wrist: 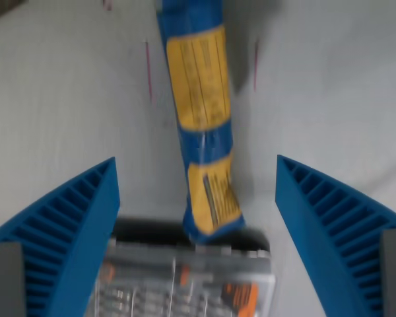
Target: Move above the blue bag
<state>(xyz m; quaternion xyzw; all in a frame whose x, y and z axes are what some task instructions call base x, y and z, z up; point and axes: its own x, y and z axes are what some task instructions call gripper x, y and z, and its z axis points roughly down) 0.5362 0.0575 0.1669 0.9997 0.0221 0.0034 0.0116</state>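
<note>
The blue bag [201, 119] is long and narrow with yellow printed labels. It lies on the white table [66, 99] and runs from the top centre down to the middle of the wrist view. My gripper [197, 198] is open, with one blue ribbed finger [72, 224] at the wrist view's left and the other [330, 231] at its right. The bag's lower end lies between the two fingers. The picture is blurred.
A silver and black device with orange marks [185, 281] lies at the bottom centre, under the bag's lower end. Thin red marks [148, 69] sit on the table on both sides of the bag.
</note>
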